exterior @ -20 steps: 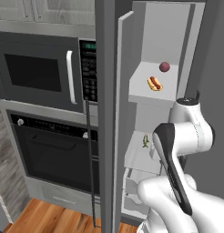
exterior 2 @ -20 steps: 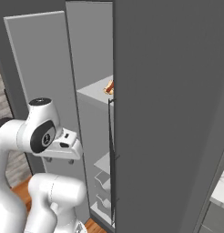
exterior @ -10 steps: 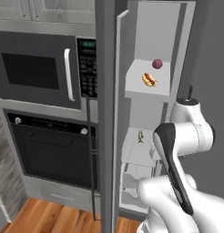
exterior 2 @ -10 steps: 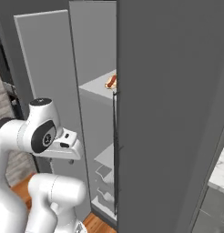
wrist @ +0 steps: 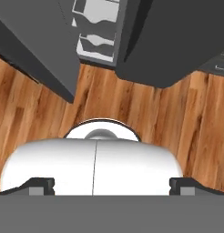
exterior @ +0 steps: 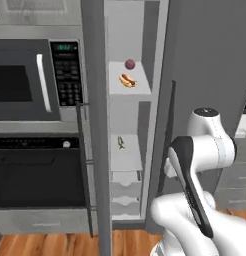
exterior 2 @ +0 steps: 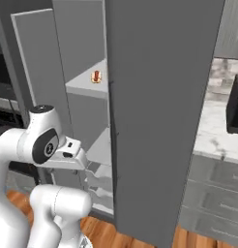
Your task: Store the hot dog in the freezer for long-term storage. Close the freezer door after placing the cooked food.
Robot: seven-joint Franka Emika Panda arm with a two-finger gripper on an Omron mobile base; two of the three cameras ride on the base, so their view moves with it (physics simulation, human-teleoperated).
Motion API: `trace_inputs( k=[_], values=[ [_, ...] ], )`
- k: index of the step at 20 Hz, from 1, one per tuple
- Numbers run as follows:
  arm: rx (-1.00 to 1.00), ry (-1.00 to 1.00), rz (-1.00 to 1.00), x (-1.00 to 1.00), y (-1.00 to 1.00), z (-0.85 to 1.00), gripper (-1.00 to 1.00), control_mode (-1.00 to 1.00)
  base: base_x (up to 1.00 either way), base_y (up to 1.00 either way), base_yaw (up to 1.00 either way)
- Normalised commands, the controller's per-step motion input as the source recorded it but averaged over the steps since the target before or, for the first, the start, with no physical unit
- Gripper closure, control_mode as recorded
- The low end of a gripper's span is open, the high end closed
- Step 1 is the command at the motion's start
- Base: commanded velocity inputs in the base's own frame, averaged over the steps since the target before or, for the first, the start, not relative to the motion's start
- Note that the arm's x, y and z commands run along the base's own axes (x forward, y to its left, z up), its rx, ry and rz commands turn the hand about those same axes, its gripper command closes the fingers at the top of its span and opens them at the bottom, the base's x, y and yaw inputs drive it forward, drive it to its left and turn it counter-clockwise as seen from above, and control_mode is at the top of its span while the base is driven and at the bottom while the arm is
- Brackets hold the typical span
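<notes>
The hot dog [exterior: 127, 80] lies on a white upper shelf inside the freezer [exterior: 126, 165], next to a dark red ball [exterior: 130, 64]. From the right base it shows as a small orange piece, the hot dog [exterior 2: 96, 76], on the same shelf. The freezer door [exterior: 95, 130] stands open on the left, edge-on, with its long bar handle [exterior: 84, 165]. My arm is folded low in front of the opening. In the hand view my gripper [wrist: 112, 185] points down at the wood floor, its fingertips [wrist: 41, 184] wide apart and holding nothing.
A dark grey panel [exterior 2: 159, 111] with a vertical handle [exterior: 170, 130] stands right of the opening. A small green-yellow item [exterior: 121, 142] sits on a lower shelf above white drawers [exterior: 126, 192]. Microwave [exterior: 30, 80] and oven [exterior: 37, 175] are left; a counter [exterior 2: 217, 133] is right.
The whole scene has slid left in both base views, so the base has moved. The hot dog and ball stay on their shelf. The arm keeps its folded pose.
</notes>
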Motion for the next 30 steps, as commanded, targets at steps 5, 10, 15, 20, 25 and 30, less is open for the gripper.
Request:
trace_inputs(
  k=[5,10,15,20,25,30],
  values=[
    [0.00,0.00,0.00,0.00,0.00,0.00,-1.00,1.00,-0.29,0.93,-0.46],
    [0.00,0.00,0.00,0.00,0.00,0.00,-1.00,1.00,-0.54,0.57,-0.22],
    [0.00,0.00,0.00,0.00,0.00,0.00,-1.00,1.00,-0.23,0.36,-0.09],
    [0.00,0.00,0.00,0.00,0.00,0.00,-1.00,1.00,0.00,0.17,0.00],
    [0.00,0.00,0.00,0.00,0.00,0.00,-1.00,1.00,0.00,0.02,0.00],
    [0.00,-0.03,-0.03,0.03,0.02,-0.03,-1.00,-1.00,0.05,0.08,-0.02]
  ],
)
